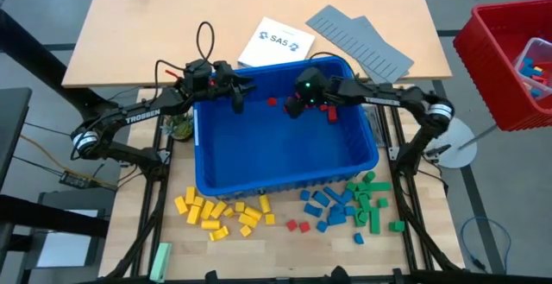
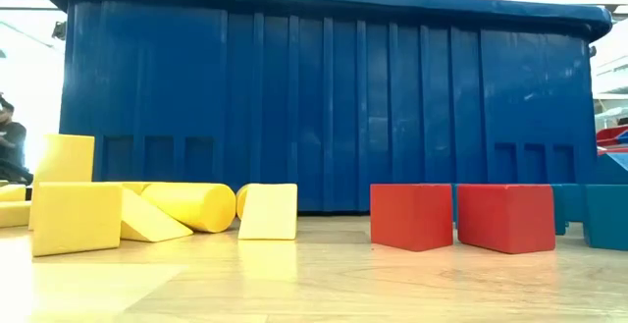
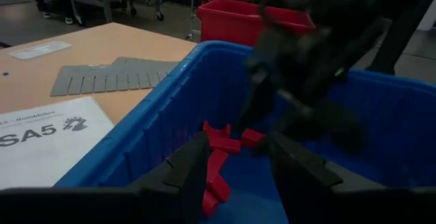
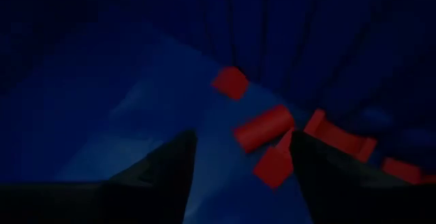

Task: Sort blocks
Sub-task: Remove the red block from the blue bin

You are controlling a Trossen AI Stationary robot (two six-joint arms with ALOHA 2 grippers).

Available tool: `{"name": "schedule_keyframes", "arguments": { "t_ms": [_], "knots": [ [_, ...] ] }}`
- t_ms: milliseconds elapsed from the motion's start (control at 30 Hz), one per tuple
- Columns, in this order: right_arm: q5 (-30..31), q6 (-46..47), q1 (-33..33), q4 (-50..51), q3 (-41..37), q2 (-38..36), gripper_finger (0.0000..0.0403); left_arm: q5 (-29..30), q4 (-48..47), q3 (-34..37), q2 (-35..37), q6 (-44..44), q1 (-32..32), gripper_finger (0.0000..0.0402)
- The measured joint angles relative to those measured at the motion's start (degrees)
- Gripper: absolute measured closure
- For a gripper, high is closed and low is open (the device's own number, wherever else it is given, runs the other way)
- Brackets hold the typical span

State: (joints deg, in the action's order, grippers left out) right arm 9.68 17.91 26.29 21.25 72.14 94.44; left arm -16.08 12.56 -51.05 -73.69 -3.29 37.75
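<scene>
A big blue bin (image 1: 285, 176) stands mid-table. Several red blocks (image 1: 328, 111) lie on its floor by the far wall. My right gripper (image 1: 297, 107) reaches down into the bin over them and is open. In its wrist view a red cylinder (image 4: 262, 129) and a red wedge (image 4: 272, 166) lie between its fingers (image 4: 320, 173). My left gripper (image 1: 239, 103) hangs open over the bin's far left corner, with red blocks (image 3: 219, 142) on the floor beyond its fingers. In front of the bin lie sorted piles of yellow (image 1: 220, 213), blue (image 1: 323, 208), green (image 1: 371, 202) and red (image 1: 297, 225) blocks.
A red bin (image 1: 509, 59) with blocks stands off the table's right side. Grey ridged panels (image 1: 362, 38) and a white sheet (image 1: 274, 42) lie behind the blue bin. A pale green bar (image 1: 159, 258) lies at the near left. In the low view, yellow blocks (image 2: 74, 215) and red blocks (image 2: 412, 215) sit before the bin wall.
</scene>
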Motion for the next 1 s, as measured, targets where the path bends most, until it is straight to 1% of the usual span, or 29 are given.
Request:
{"name": "schedule_keyframes", "arguments": {
  "t_ms": [100,233,600,733,1000],
  "knots": [
    [-2.04,2.91,1.02,0.00,-0.02,2.77,0.0164,0.00,0.00,0.00,0.00,0.00,-0.02,0.0239],
    [-2.42,4.31,1.70,-0.67,-0.02,5.75,0.0156,0.00,0.01,0.00,0.00,0.00,-0.01,0.0239],
    [-2.53,7.56,5.00,-0.76,-0.02,12.21,0.0176,0.01,0.02,0.00,0.00,0.00,0.00,0.0239],
    [-4.67,7.99,6.58,-0.84,-0.02,14.60,0.0182,0.00,0.02,0.00,0.00,0.00,0.00,0.0239],
    [-5.93,9.43,9.44,-2.75,0.00,16.95,0.0182,0.00,-0.04,0.00,0.00,0.00,-0.02,0.0239]
  ]
}}
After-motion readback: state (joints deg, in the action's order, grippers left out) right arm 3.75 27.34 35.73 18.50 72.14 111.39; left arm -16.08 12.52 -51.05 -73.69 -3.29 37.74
